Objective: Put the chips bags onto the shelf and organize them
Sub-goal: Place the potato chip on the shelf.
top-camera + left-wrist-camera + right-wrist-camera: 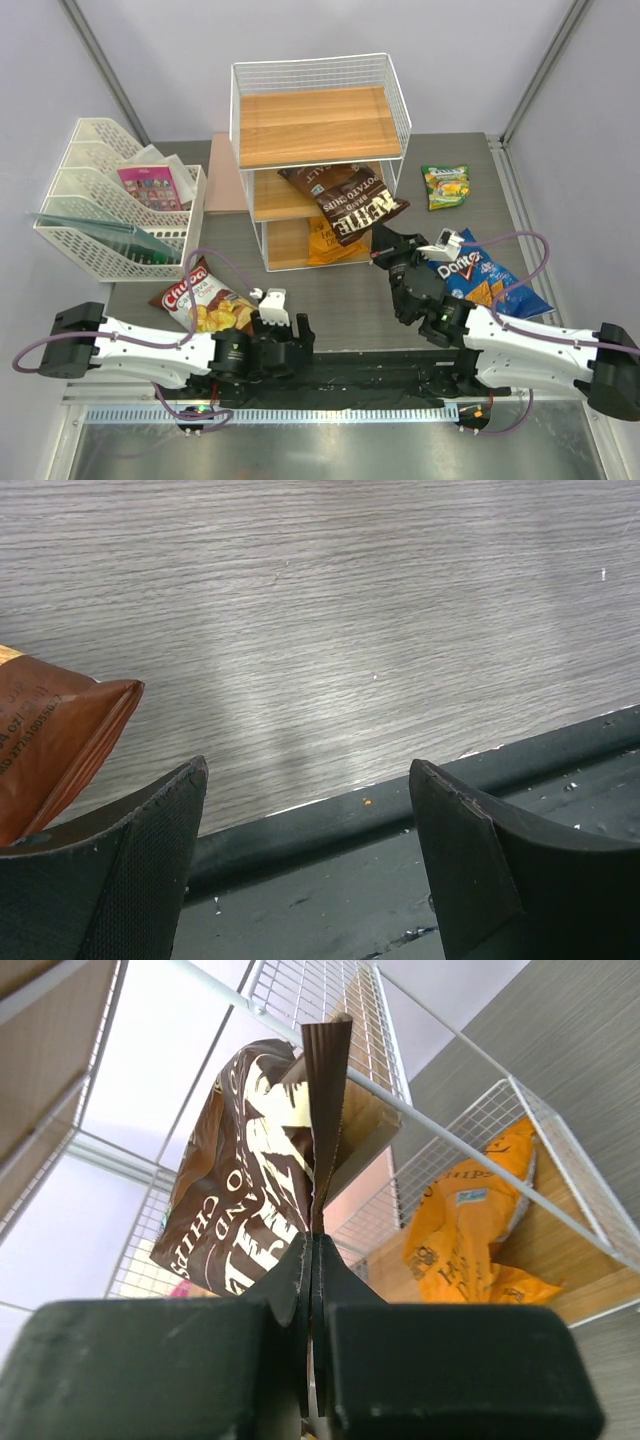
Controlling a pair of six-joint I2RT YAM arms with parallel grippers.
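The shelf (320, 125) stands at the back middle of the table. My right gripper (385, 243) is shut on the edge of the dark brown Sea Salt bag (343, 200), holding it at the front of the middle tier; the bag (245, 1160) hangs above my closed jaws. The orange Honey Dijon bag (335, 240) lies on the bottom tier and also shows in the right wrist view (475, 1225). The blue Doritos bag (485, 280) lies under my right arm. The small green-yellow bag (446, 186) lies right of the shelf. The brown-white bag (200, 297) lies by my open, empty left gripper (273, 297).
A white mesh file tray (115, 200) with a pink card packet (150, 186) stands at the left. A pinkish board (228, 185) lies behind the shelf's left side. A dark rail (400, 810) runs along the table's near edge.
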